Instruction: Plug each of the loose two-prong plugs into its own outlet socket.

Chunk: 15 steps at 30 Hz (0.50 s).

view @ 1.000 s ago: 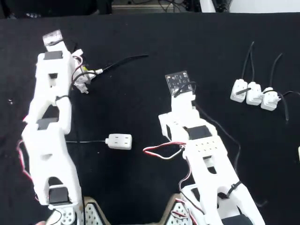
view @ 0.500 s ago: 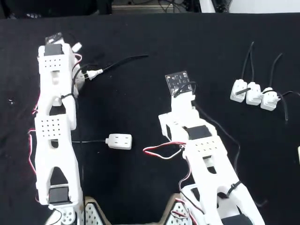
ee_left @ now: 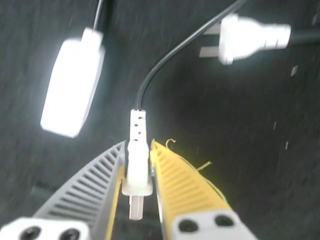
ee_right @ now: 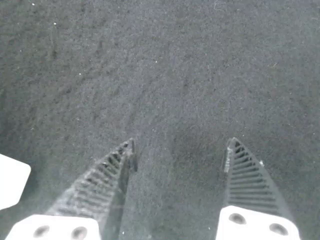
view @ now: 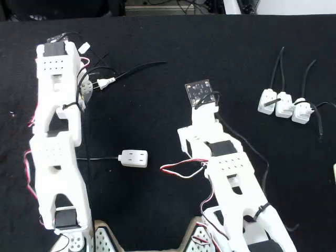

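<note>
Left wrist view gives you the left gripper [ee_left: 137, 145] pinching a white plug [ee_left: 137, 167] between its fingers, prong end toward the camera and black cord running away from it. Your second plug [ee_left: 252, 36] lies loose on the table [ee_left: 240, 125] beyond it, and the socket [ee_left: 72, 82] sits apart from both. From above, your left arm [view: 55, 105] reaches to the far left, with the second plug [view: 105, 82] just right of its wrist and the socket [view: 134, 158] nearer. Your right gripper [ee_right: 180, 147] is partly open over the black table near the middle. Three white units [view: 285, 105] sit in a row at the right.
</note>
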### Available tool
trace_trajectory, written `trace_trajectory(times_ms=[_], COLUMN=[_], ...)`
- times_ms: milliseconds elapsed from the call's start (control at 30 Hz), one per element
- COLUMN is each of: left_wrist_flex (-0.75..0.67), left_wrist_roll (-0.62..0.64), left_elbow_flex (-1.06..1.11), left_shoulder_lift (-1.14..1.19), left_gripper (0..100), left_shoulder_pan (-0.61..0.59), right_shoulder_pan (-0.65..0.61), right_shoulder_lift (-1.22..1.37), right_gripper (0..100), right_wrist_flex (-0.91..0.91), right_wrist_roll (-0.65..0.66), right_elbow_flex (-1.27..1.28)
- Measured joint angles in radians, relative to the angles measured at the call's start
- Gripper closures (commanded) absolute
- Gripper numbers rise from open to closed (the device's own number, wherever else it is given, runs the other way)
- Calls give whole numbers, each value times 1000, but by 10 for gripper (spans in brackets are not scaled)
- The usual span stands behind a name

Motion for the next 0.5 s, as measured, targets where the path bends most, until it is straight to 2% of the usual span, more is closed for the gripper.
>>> trace_trajectory(times_ms=[100,200,333,500], left_wrist_flex=[-8,-58,-167,-373], left_wrist_roll=[-35,-91,-187,-212], left_elbow_flex=[216,430,726,1085], left_shoulder_lift=[-195,-391,-628,-868], left_gripper=[970,970,967,958], left_shoulder_pan=[14,78,221,410], right_shoulder_pan=[0,0,52,195], right_shoulder_lift=[0,0,0,-2], right_gripper=[730,730,730,730], right_wrist_flex=[0,26,255,537], right_wrist_roll=[0,0,32,164], right_elbow_flex=[0,-15,-173,-276])
